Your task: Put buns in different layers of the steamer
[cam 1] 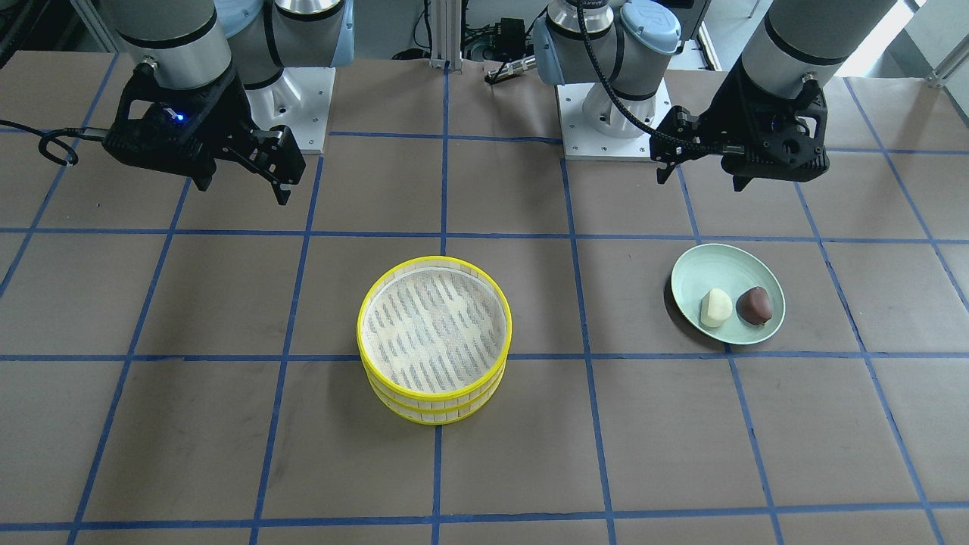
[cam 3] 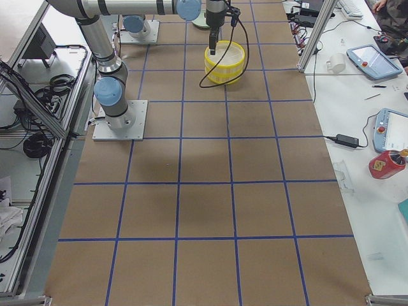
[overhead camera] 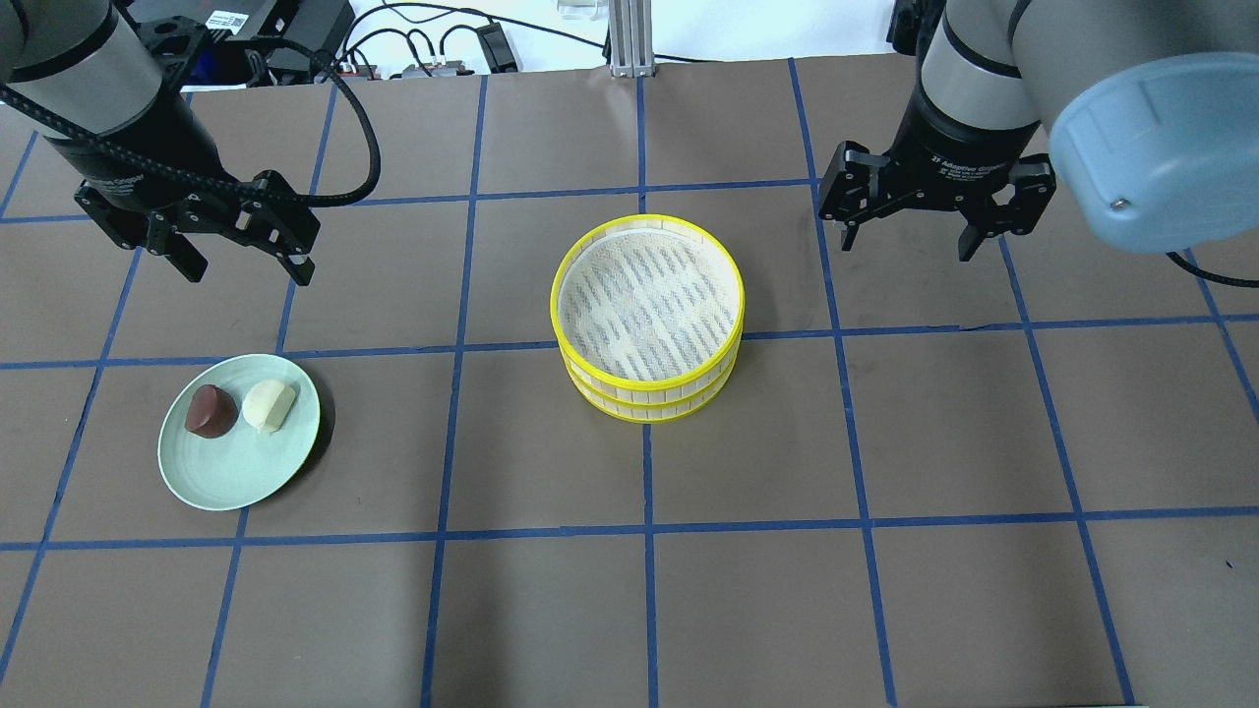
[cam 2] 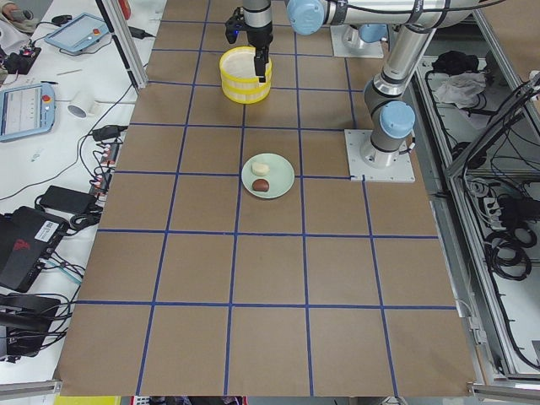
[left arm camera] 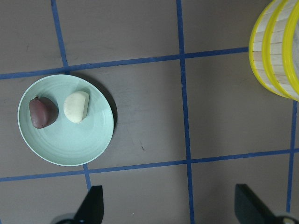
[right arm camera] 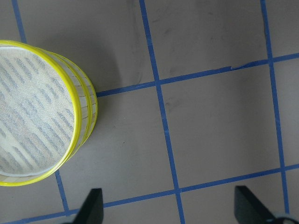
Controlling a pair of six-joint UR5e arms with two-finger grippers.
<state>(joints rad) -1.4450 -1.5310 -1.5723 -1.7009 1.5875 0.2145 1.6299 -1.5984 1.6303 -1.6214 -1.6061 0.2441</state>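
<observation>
Left gripper point(overhead camera: 246, 270) first: its jaws are spread wide and there's nothing between them. It hangs in the air over the table point(overhead camera: 885, 610), touching nothing. From its wrist camera the two dark fingertips point(left arm camera: 93, 207) sit far apart at the bottom of the view, with only brown paper and blue tape lines between them.

Over to the right gripper point(overhead camera: 907, 244), and it's the same story: fully released, holding nothing and clear of everything. Its own camera shows bare table between the fingertips point(right arm camera: 247, 205), and the steamer is off to one side, not under them.

Now the buns. Both are on the pale green plate point(overhead camera: 231, 472), on the left arm's side of the table and near that gripper, but not under it. The white bun point(overhead camera: 269, 405) and the brown bun point(overhead camera: 209, 410) lie side by side, just about touching, and the white one is the nearer of the two to the steamer.

In the middle of the table, between the two arms, the two steamer layers are stacked. The top layer point(overhead camera: 644, 295) sits squarely on the bottom layer point(overhead camera: 649, 408), yellow rim over yellow rim. The top layer's mesh floor is bare, and the bottom layer's inside is hidden.
</observation>
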